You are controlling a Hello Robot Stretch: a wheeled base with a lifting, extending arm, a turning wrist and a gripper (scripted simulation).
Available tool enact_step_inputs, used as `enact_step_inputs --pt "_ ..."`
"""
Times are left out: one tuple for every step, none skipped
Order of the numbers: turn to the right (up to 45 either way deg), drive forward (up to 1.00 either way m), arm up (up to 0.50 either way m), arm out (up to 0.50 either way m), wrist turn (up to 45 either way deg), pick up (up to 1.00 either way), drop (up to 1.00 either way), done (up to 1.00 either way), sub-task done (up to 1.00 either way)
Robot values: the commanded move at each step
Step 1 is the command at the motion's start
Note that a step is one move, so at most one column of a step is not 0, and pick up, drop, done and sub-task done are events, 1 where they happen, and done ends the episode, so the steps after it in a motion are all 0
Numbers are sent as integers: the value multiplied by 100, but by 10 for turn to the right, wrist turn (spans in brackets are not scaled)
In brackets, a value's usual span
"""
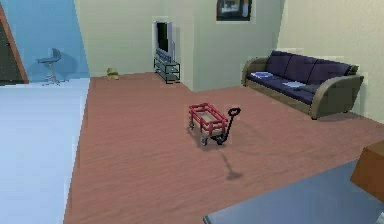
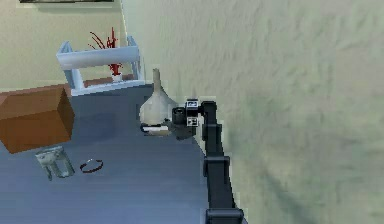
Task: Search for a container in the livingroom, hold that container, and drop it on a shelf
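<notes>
A cream vase-shaped container (image 2: 155, 100) with a narrow neck stands on the blue-grey tabletop (image 2: 130, 190) near its far edge in the arm side view. My gripper (image 2: 160, 126) is at the foot of that vase, at the end of the dark arm (image 2: 215, 165) that rises from the bottom edge. I cannot tell whether it holds anything, since the vase stands right at its far end. Beyond the table, a small white shelf (image 2: 98, 65) stands against the cream wall, with a red plant in a pot (image 2: 115, 58) inside it.
A brown box (image 2: 35, 118), a small clear tub (image 2: 52, 163) and a dark ring (image 2: 92, 166) lie on the table's left part. In the forward view, a red wagon (image 1: 212, 122) stands on the wood floor, with a dark sofa (image 1: 303, 80) at right and a TV on a stand (image 1: 165, 48) behind.
</notes>
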Motion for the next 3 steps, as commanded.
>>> enact_step_inputs --pt "0 0 0 0 0 100 0 0 0" --pt "0 0 10 0 0 0 0 0 0" --pt "0 0 6 0 0 0 0 0 0"
